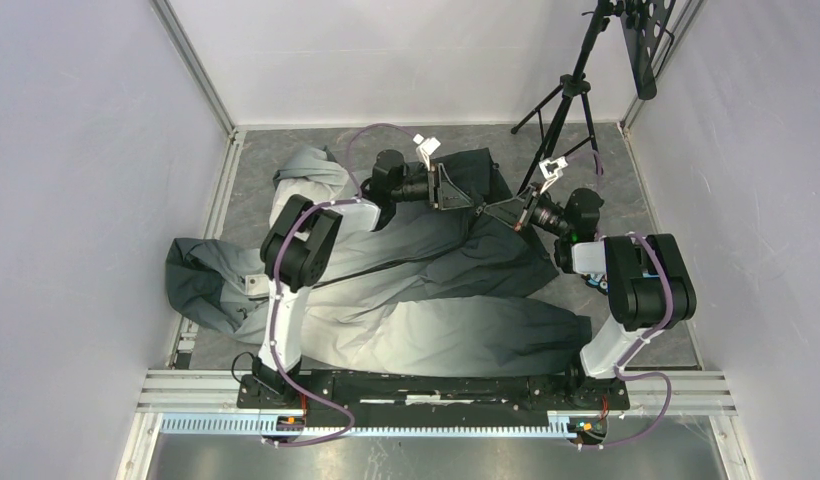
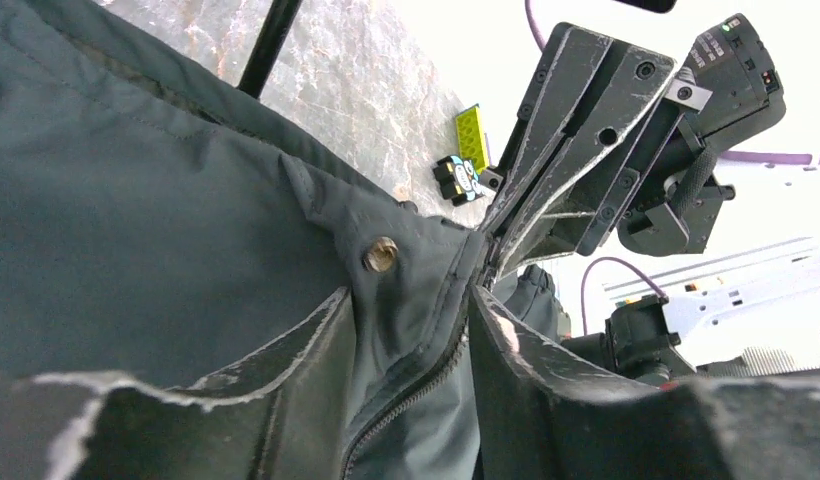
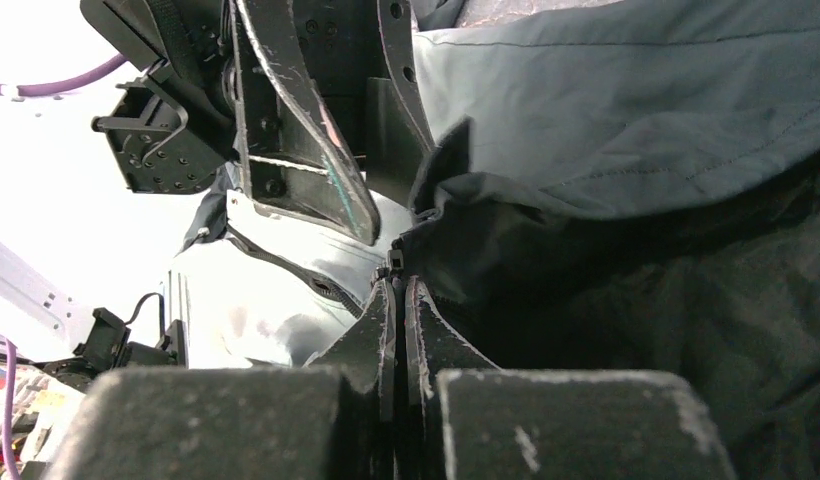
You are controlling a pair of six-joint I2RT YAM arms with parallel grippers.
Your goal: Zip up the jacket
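**Item 1, my right gripper** (image 3: 396,292): clenched. The fingers are pressed flat together, and the tips are pinched on the jacket's (image 3: 636,120) front edge where the zipper (image 2: 416,390) ends. What sits right at the tips is a small dark piece, too small to name.

**Item 2, my left gripper** (image 2: 411,300): released. The fingers stand apart on either side of the zipper line, tip to tip with the right gripper (image 2: 486,245) at the far centre of the table (image 1: 606,160). I cannot tell whether the pads touch the cloth.

**Item 3, the jacket** (image 1: 436,310): spread across most of the table, pale grey in the middle and shading to black at the right.
- One sleeve lies along the near edge and another trails off to the left.
- My left arm covers part of the left side.
- The dark right part is hard to read in the right wrist view.

**Item 4, snap stud** (image 2: 380,254): metal, on the flap just left of the zipper.

**Item 5, small pieces on the bare table beyond the jacket:**
- A yellow-green block (image 2: 472,135).
- A black-and-blue piece (image 2: 456,178) just beside it, blurred.

**Item 6, tripod** (image 1: 571,100): black, at the far right. Its top is cut off.
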